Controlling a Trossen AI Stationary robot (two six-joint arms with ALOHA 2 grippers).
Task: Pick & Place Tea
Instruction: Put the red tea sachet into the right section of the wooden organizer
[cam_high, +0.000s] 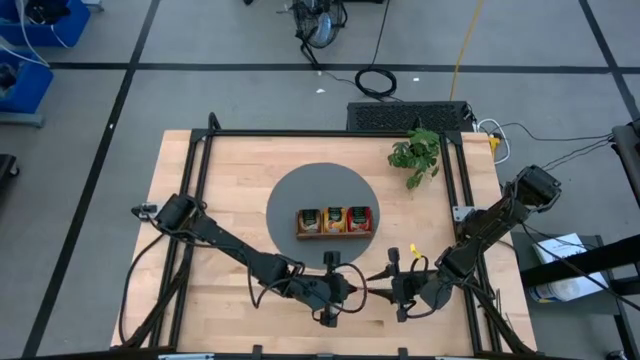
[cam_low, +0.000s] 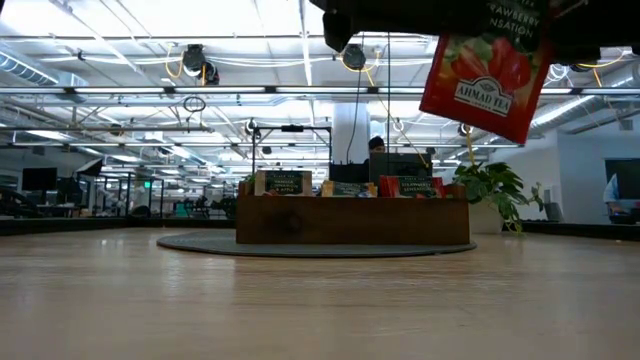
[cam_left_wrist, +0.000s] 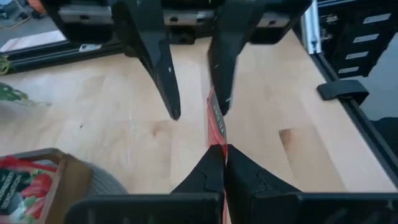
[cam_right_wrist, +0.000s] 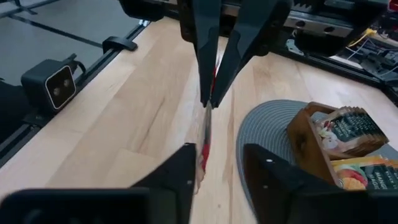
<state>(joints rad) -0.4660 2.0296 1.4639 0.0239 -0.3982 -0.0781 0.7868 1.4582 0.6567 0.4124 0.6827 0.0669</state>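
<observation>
A red tea sachet (cam_low: 485, 85) with a strawberry print hangs in the air over the near middle of the table. My left gripper (cam_high: 345, 288) is shut on it. My right gripper (cam_high: 392, 288) faces it from the right and is open, with a finger on either side of the sachet's free end (cam_right_wrist: 204, 146). The brown wooden tray (cam_high: 335, 221) stands on a round grey mat (cam_high: 290, 195) farther back. Its three compartments hold upright sachets: dark green, orange and red. My left gripper pinches the red sachet between its two fingers at one end (cam_left_wrist: 217, 149), coming about level from the table's left. The sachet is seen edge-on and reaches forward past the fingertips. It is lifted clear of the table and hangs tilted. My right gripper has one finger (cam_left_wrist: 225, 74) right beside the sachet; I cannot tell whether it touches.
A small green plant (cam_high: 415, 152) stands at the table's far right. A black frame runs along the table edges (cam_high: 200, 140). Bare wood lies between the mat and the near edge, under both grippers.
</observation>
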